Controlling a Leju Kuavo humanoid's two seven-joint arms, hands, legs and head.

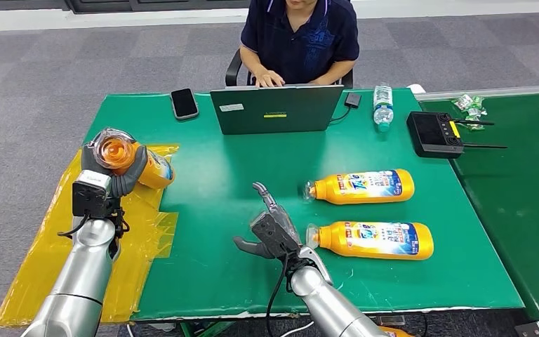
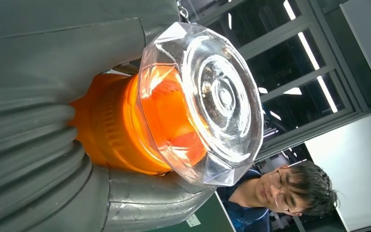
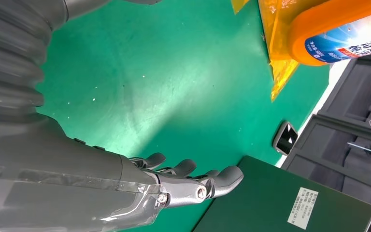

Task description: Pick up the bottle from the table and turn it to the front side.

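1. the right arm (image 1: 330, 302) comes up over the near edge of the table (image 1: 210, 232), nearest the head view; its right hand (image 1: 270, 228) hovers above the green top with fingers (image 3: 222, 180) spread apart and nothing in them.
2. the table has a green top; a yellow plastic sheet (image 1: 137, 239) lies along its left edge and hangs over it.
3. a person (image 1: 298, 35) sits at the far edge behind an open laptop (image 1: 275, 109).
4. the left arm (image 1: 77, 281) rises at the left edge; its left hand (image 1: 105, 175) grips an orange bottle (image 1: 137, 165) lifted off the table, the fingers wrapped around its neck, the clear cap (image 2: 207, 104) pointing up toward the head camera.
5. two more orange bottles lie on their sides toward the right part of the table: one (image 1: 372, 239) just beside the right hand, cap toward it, the other (image 1: 359, 186) behind it, parallel.
6. a black controller (image 1: 434, 133) sits near the right edge.
7. a small water bottle (image 1: 382, 105) lies right of the laptop.
8. a phone (image 1: 184, 103) lies left of the laptop.
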